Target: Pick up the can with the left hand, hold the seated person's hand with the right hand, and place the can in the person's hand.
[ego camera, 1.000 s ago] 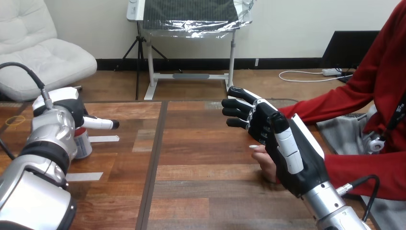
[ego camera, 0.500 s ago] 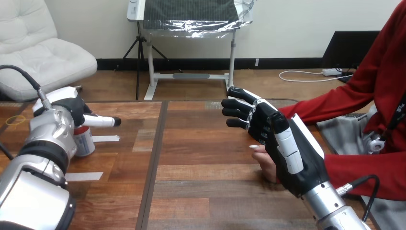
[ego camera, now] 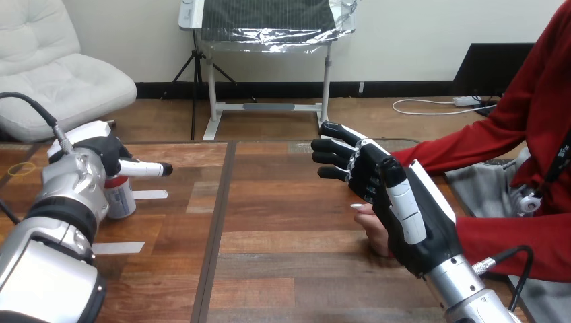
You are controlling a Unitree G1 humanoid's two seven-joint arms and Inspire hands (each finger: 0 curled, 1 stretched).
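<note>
Nearest, the silver left forearm (ego camera: 64, 202) enters over the wooden table (ego camera: 283, 262) at the left, and the right arm enters at the lower right. A white tape strip (ego camera: 118, 247) lies flat just beside the left forearm. The right hand (ego camera: 404, 208) stands on edge above the boards, released, its fingers (ego camera: 334, 156) straight and pointing left. The person's hand (ego camera: 374, 227) rests low on the table directly behind its palm, largely screened by it. Contact between the two cannot be confirmed, and nothing is curled round the person's hand. Further back at the left, the can (ego camera: 121, 196) stands upright on the table, partly hidden by the left wrist. The left hand (ego camera: 101, 149) sits over its top, and whether it grasps the can cannot be determined. A second tape strip (ego camera: 149, 194) lies just right of the can. A yellow ring (ego camera: 21, 168) lies at the far left.
</note>
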